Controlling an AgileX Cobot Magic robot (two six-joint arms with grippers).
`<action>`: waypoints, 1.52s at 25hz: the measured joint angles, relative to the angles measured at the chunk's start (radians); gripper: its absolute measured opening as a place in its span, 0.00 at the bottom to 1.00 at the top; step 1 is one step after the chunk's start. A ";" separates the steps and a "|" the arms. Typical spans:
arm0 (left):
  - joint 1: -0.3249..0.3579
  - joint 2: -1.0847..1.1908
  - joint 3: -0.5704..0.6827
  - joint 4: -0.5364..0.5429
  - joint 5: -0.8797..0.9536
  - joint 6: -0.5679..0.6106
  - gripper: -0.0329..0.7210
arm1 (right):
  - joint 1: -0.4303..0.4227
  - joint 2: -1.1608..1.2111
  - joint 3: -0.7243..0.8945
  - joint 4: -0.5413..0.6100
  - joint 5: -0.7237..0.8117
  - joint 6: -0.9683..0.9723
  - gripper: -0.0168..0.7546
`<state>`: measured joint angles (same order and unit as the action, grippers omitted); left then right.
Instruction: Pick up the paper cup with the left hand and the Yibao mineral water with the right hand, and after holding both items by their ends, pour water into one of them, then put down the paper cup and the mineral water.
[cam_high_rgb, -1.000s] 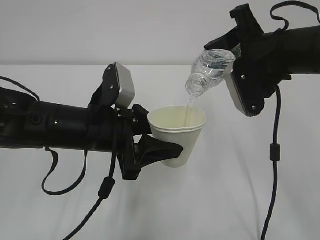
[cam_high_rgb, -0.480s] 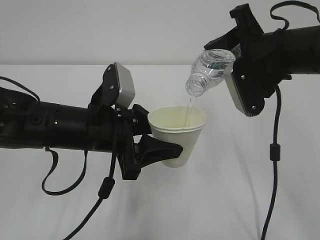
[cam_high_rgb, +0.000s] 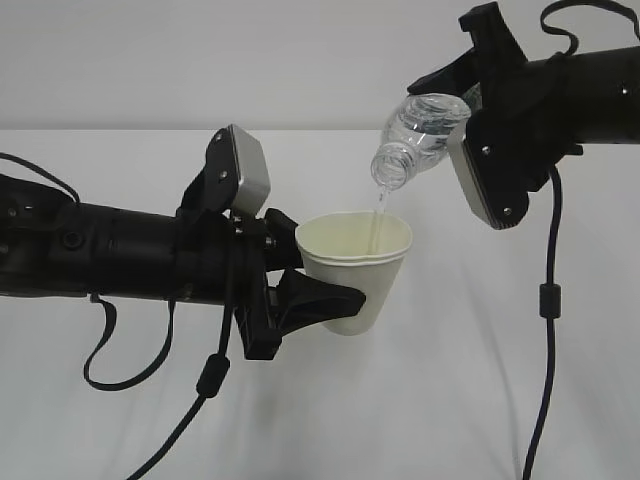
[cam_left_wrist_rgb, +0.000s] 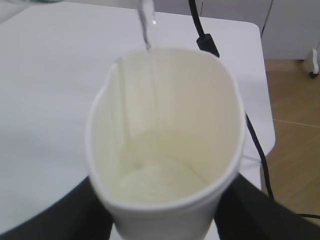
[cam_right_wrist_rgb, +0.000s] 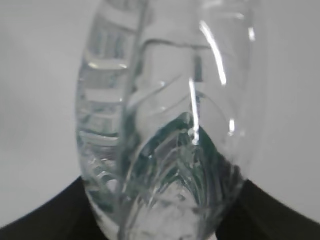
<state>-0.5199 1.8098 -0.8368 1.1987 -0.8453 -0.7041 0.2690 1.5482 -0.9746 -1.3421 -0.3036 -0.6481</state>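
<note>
Pouring: right hand (cam_high_rgb: 462, 105) clamping tilted bottle (cam_high_rgb: 418, 135), thin water (cam_high_rgb: 376, 218) stream entering cup (cam_high_rgb: 354, 270) pinched by left hand (cam_high_rgb: 300, 285) above tabletop (cam_high_rgb: 470, 400) centre; next, righting bottle, lowering both.

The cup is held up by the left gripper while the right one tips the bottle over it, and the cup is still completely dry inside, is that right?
Not dry. The left wrist view shows water streaming into the cup and pooling at its bottom. The rest holds: the left gripper holds the cup up and the right gripper tips the bottle over it.
</note>
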 joint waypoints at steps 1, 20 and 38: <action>0.000 0.000 0.000 0.000 0.000 0.000 0.57 | 0.000 0.000 0.000 0.000 0.000 0.000 0.57; 0.000 0.000 0.000 0.000 0.000 0.000 0.57 | 0.000 0.000 0.000 -0.005 -0.001 0.000 0.57; 0.000 0.000 0.000 0.000 0.000 0.000 0.57 | 0.000 0.000 0.000 -0.005 -0.001 0.000 0.57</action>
<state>-0.5199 1.8098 -0.8368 1.1987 -0.8453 -0.7041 0.2690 1.5482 -0.9746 -1.3467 -0.3050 -0.6485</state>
